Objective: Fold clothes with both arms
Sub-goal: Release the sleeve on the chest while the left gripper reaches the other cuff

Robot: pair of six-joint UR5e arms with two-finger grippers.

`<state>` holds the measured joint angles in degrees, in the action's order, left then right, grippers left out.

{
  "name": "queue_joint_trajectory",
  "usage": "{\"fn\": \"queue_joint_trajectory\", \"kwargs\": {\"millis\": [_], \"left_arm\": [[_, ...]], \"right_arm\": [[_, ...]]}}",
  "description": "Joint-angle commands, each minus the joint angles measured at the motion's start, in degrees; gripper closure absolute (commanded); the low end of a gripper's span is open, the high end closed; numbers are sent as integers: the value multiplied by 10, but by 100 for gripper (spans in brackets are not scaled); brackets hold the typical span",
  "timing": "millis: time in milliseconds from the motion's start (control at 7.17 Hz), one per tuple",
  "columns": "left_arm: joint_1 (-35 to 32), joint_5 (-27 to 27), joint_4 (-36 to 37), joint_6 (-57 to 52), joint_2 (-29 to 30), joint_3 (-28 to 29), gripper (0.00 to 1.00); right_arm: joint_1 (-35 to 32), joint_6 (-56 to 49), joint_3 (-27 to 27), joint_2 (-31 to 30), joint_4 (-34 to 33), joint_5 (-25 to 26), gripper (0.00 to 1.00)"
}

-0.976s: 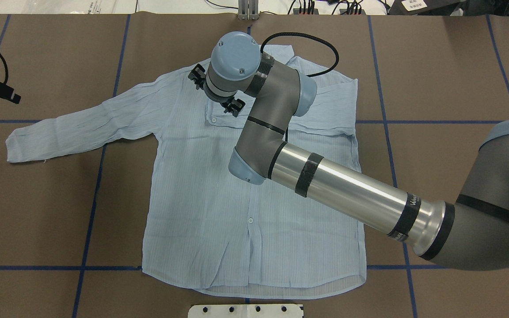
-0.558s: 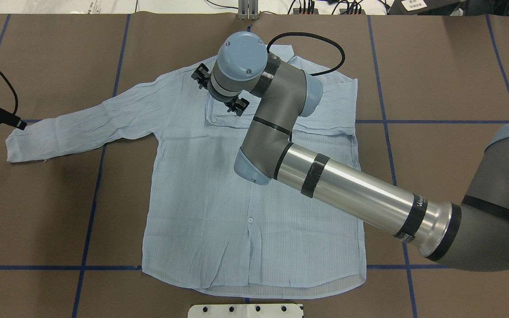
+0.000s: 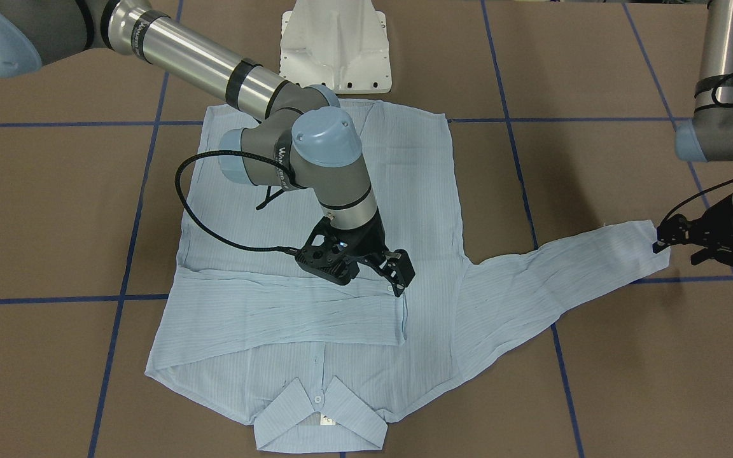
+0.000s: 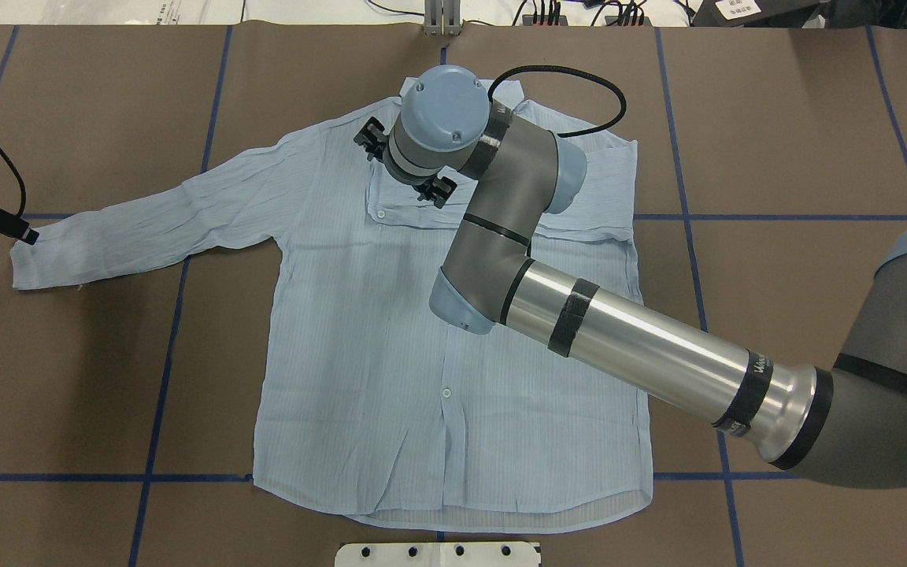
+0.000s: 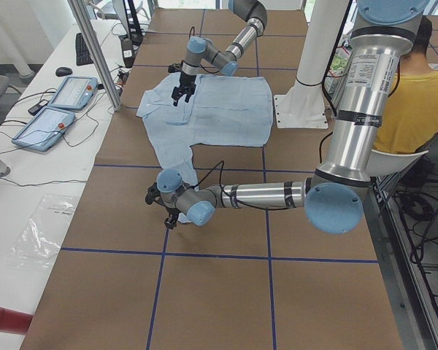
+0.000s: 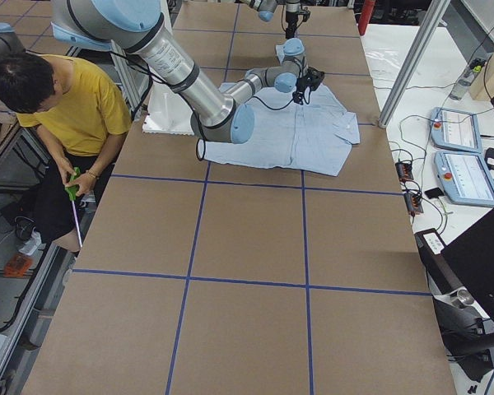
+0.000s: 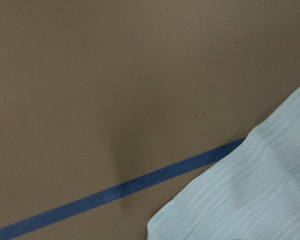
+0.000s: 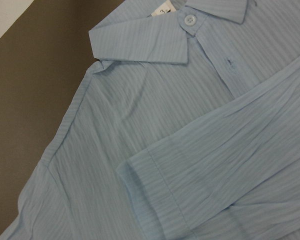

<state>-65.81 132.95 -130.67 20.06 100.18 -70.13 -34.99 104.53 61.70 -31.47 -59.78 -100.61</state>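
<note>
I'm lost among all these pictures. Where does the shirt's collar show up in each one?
Front-facing: collar at bottom centre.
Overhead: collar at top centre, mostly hidden behind the right arm.
Exterior left: collar in the upper left.
Exterior right: collar right of centre, in the upper part.
Left wrist: not in it.
Right wrist: collar along the top.
Landmark: the white pedestal base in the four room views, opposite the collar.

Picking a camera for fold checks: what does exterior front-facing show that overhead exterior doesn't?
Front-facing only: the whole collar, its neck label, most of the left claw. Overhead only: the full hem and a lower front button; the right wrist hides most of the collar. Both: the shirt, folded sleeve across the chest, right claw open above it, left claw at the spread sleeve cuff.
</note>
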Motion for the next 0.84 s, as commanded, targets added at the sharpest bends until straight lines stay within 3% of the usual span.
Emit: {"fn": "queue_joint_trajectory", "kwargs": {"millis": [0, 697], "left_arm": [[0, 2, 0, 25, 4, 5, 32], [1, 3, 3, 25, 5, 11, 33]], "right_arm": [[1, 0, 17, -11, 0, 3, 0], [0, -1, 18, -15, 0, 2, 0]]}}
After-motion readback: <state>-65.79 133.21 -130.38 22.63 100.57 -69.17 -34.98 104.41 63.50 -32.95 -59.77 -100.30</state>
